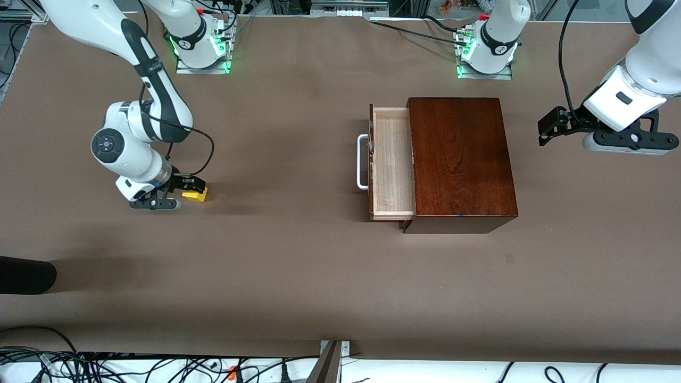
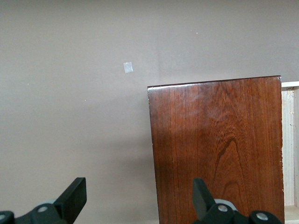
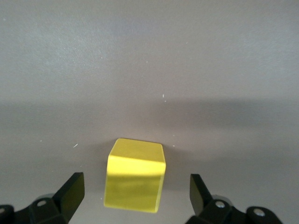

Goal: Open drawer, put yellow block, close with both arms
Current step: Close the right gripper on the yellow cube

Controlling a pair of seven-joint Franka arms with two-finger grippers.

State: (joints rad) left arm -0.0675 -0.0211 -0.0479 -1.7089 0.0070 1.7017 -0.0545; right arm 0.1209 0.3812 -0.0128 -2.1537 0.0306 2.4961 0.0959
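Observation:
The drawer [image 1: 392,163] stands pulled out of the dark mahogany box [image 1: 462,162], its pale tray bare and its white loop handle [image 1: 362,162] toward the right arm's end. The yellow block [image 1: 195,194] sits on the table toward the right arm's end. My right gripper [image 1: 189,186] is low at the block, open, its fingers apart on either side of the block [image 3: 135,175] without touching it. My left gripper [image 1: 550,126] is open and empty, held up in the air off the box's closed end; its wrist view shows the box top [image 2: 217,149].
A dark object [image 1: 24,275] lies at the table's edge at the right arm's end, nearer the front camera. Cables run along the table's near edge. A small pale mark [image 2: 127,67] is on the brown table surface [image 1: 276,255].

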